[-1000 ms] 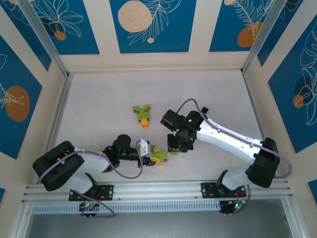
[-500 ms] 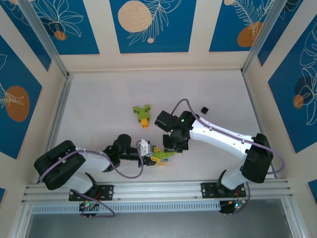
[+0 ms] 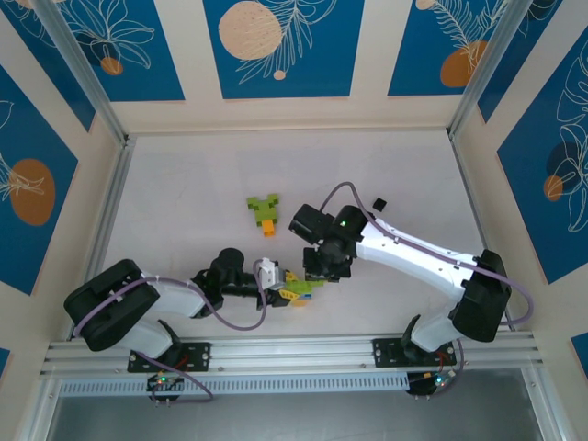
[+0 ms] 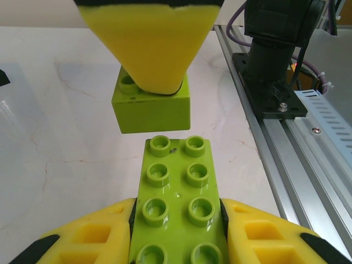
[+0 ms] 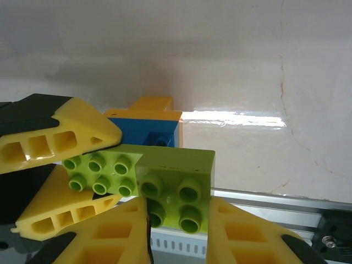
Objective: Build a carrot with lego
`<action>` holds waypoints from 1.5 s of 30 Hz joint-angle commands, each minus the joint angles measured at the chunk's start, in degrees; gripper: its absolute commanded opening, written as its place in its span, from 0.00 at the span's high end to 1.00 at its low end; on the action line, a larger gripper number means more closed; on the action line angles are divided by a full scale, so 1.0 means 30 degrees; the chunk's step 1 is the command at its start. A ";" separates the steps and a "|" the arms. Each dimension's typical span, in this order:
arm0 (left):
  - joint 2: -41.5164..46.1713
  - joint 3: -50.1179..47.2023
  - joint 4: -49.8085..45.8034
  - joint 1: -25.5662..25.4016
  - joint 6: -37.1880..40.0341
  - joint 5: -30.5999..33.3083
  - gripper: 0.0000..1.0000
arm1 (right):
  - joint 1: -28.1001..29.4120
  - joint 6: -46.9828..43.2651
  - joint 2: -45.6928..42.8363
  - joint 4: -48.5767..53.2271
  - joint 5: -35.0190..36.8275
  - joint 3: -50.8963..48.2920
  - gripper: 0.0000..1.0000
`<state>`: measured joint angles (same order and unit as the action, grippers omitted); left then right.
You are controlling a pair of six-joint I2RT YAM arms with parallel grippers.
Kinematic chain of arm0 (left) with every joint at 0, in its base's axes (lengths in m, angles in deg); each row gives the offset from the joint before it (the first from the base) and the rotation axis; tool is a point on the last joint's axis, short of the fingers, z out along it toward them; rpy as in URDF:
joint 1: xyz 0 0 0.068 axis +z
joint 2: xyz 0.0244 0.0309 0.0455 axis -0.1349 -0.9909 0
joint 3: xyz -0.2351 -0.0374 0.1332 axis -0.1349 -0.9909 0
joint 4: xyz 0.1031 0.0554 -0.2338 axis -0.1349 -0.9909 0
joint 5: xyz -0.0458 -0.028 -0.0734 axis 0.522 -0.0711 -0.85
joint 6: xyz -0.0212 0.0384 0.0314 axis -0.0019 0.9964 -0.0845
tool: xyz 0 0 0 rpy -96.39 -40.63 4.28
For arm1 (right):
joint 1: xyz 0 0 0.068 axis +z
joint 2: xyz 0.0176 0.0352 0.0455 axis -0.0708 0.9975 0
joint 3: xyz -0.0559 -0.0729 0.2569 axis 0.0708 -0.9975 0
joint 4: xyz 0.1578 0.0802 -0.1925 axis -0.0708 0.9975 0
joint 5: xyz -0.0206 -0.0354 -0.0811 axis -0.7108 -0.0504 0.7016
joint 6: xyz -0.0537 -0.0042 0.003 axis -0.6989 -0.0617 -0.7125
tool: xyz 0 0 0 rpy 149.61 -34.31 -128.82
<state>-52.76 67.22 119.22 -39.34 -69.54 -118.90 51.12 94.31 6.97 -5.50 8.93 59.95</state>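
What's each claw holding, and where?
Left claw: long lime green plastic brick, by its long sides. Right claw: small square lime green brick, by opposite sides.

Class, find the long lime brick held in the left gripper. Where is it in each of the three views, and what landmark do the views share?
Top external: long lime brick low centre, in the left gripper.
Left wrist: long lime brick bottom centre, studs showing, between the yellow fingers.
Right wrist: long lime brick left of centre, beside the square lime brick.
Shared landmark: the square lime brick in the right gripper, at its far end.
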 commanded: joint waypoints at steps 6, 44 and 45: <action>-0.0464 0.0236 -0.0921 0.0197 0.0444 -0.0327 0.72 | 0.0210 0.0423 -0.0811 0.0039 -0.0551 0.0147 0.75; 0.0047 0.0442 -0.1947 0.0190 0.0661 0.0117 0.73 | -1.6535 -0.7213 0.5031 -0.4375 -0.0015 0.2324 0.50; 0.0034 0.0442 -0.1976 0.0191 0.0690 0.0133 0.73 | -1.6587 -0.7096 0.6020 -0.4175 0.0013 0.3333 0.50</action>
<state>-52.67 68.09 117.45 -39.34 -68.88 -118.88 1.81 74.71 19.26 -17.33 11.34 64.72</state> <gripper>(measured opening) 0.340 0.499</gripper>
